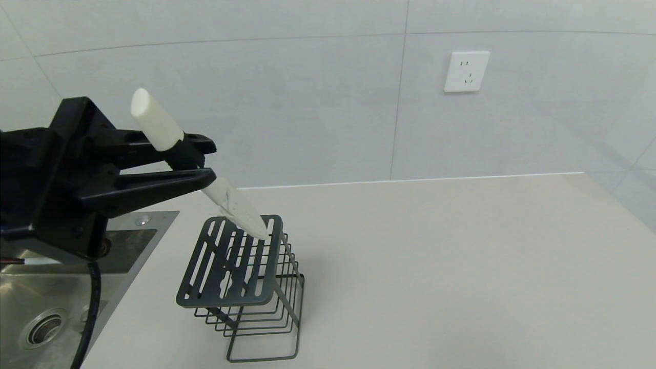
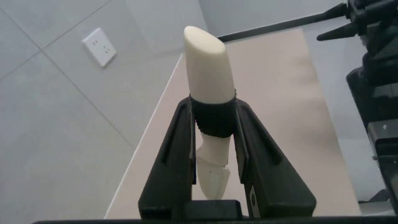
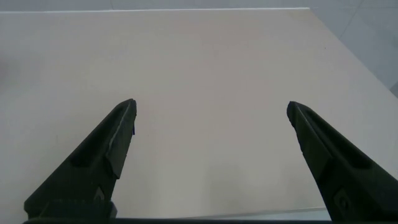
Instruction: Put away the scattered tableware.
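- Your knife (image 1: 237,208) hangs tilted, handle up, with its tip at the slotted top of the rack (image 1: 230,261).
- Your left pincer (image 1: 202,161) is clamped on the knife's black collar, with the arm raised level near the sink (image 1: 41,307).
- Your right pincer (image 3: 211,106) gapes wide and holds nothing, well above the tabletop (image 1: 435,266).
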You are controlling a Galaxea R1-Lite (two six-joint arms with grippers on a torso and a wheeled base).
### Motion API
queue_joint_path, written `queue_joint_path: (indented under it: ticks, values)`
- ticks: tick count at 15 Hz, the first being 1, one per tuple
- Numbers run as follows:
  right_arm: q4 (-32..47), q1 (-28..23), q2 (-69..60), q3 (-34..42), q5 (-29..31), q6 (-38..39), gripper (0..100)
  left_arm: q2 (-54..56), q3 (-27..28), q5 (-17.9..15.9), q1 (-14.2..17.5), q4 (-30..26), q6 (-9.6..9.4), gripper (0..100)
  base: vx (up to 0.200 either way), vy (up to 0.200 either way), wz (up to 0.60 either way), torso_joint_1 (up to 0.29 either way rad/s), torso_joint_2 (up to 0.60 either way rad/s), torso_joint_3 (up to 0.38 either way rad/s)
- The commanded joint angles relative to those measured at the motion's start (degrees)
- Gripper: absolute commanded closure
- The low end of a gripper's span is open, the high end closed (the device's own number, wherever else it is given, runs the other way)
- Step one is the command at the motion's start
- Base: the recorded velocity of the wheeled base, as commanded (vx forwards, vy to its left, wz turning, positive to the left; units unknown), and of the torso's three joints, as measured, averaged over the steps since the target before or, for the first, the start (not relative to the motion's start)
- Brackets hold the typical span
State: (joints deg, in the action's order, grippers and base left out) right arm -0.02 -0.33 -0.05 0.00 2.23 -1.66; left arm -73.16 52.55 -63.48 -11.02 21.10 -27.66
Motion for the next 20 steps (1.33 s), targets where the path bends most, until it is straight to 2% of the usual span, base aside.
queue_joint_path:
  ticks: [1,2,3,4,6,10,18,20]
  values:
    - [0.02,-0.02,0.05,0.0,0.05,-0.01,0,-2.69,1.59,-0.24,2.67,0.08,-1.08,100,0.0,0.0,0.0,0.0,0.0,0.0]
    - [-0.06,-0.02,0.05,0.0,-0.03,-0.01,0,-4.8,4.31,-1.12,4.96,0.08,-2.57,100,0.0,0.0,0.0,0.0,0.0,0.0]
    - [0.02,-0.02,0.05,0.0,-0.03,0.08,0,-5.95,6.33,-4.29,5.31,-0.01,-3.01,100,0.0,0.0,0.0,0.0,0.0,0.0]
    - [0.02,-0.02,0.05,0.0,-0.03,-0.01,0,-5.51,6.25,-4.99,5.13,-0.18,-3.01,100,0.0,0.0,0.0,0.0,0.0,0.0]
    - [-0.06,-0.02,0.05,0.0,-0.03,-0.01,0,-4.45,5.45,-4.99,3.73,-0.36,-2.93,100,0.0,0.0,0.0,0.0,0.0,0.0]
    - [-0.06,-0.02,0.05,0.0,-0.03,-0.01,0,-1.64,-1.23,-4.81,3.37,-0.54,-2.93,100,0.0,0.0,0.0,0.0,0.0,0.0]
    - [0.02,-0.02,0.05,0.0,-0.03,-0.01,0,-2.96,-1.49,-4.29,2.67,-0.71,-2.84,100,0.0,0.0,0.0,0.0,0.0,0.0]
    - [-0.06,-0.02,0.05,0.0,-0.03,-0.01,0,-3.92,-1.14,-2.53,2.67,-0.62,-2.84,100,0.0,0.0,0.0,0.0,0.0,0.0]
